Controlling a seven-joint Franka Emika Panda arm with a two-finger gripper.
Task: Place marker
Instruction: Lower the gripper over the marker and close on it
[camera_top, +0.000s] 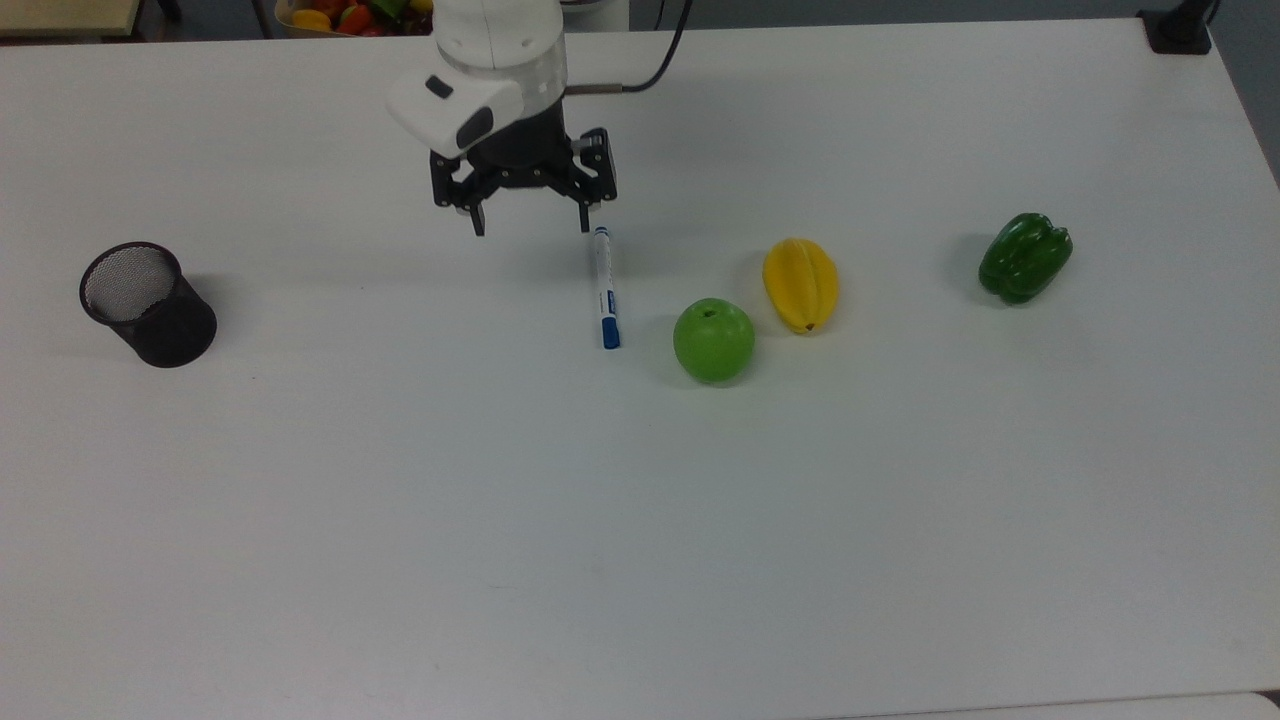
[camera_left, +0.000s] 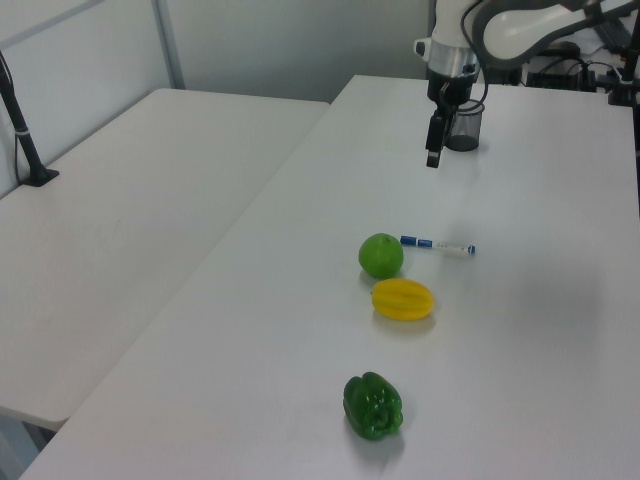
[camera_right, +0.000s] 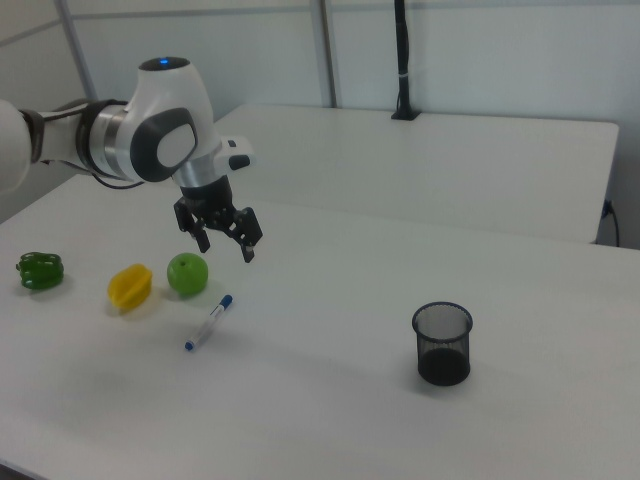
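In the top view, the marker (camera_top: 605, 288) lies flat on the table (camera_top: 640, 520), near the middle. Just to the top view's right of it sits the apple (camera_top: 714, 340), then the star fruit (camera_top: 800, 284) close by, and the pepper (camera_top: 1024, 257) well apart. The mesh cup (camera_top: 146, 303) stands far to the top view's left. The gripper (camera_top: 531, 220) hangs above the table, beside the marker's far end.
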